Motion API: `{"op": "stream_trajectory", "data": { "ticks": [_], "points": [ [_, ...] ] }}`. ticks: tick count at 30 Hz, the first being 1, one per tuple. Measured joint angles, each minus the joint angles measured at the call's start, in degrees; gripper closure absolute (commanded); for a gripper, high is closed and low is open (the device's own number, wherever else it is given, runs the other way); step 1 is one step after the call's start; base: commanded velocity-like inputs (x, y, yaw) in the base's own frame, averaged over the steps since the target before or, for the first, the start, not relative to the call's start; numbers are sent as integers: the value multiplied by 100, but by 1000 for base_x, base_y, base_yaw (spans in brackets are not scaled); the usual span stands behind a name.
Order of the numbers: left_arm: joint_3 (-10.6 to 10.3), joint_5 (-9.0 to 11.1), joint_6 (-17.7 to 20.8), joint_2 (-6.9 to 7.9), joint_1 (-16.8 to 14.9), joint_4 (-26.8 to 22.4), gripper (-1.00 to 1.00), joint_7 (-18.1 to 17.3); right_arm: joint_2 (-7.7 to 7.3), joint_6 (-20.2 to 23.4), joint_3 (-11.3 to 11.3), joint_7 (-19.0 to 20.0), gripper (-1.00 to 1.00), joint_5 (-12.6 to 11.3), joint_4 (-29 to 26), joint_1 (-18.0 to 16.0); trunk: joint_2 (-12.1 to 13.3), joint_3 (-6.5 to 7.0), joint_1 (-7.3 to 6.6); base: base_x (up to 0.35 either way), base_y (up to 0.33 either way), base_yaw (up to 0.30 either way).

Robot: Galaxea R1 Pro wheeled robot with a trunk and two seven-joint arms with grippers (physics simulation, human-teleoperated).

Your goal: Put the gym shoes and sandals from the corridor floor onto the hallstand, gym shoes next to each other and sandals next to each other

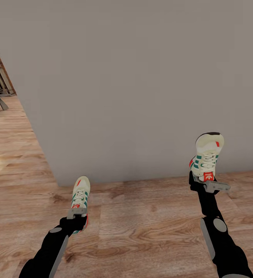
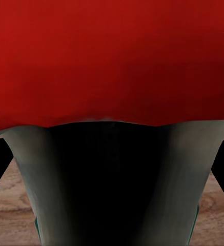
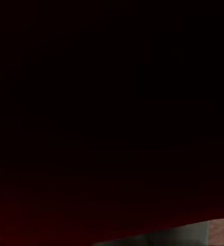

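You have both gym shoes off the corridor floor (image 1: 149, 227): left pincer (image 1: 77, 214) clamped on one gym shoe (image 1: 80, 193), right pincer (image 1: 208, 184) on the other gym shoe (image 1: 207, 154). Racking them and fetching the sandals remain.

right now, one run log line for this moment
left claw: shut on left gym shoe | right claw: shut on right gym shoe | both shoes off wood floor | facing grey wall

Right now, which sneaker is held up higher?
The sneaker in the right gripper, toe against the grey wall; the left one hangs lower.
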Motion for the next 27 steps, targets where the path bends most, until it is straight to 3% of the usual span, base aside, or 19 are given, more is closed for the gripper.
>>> {"op": "stream_trajectory", "data": {
  "ticks": [27],
  "points": [
    [-7, 8, 0, 0, 2, 0, 100, 1, 0, -4, 0, 0, 100, 2, 0, 0, 1001, 299, -548, 0, 0, 0]
  ]
}}
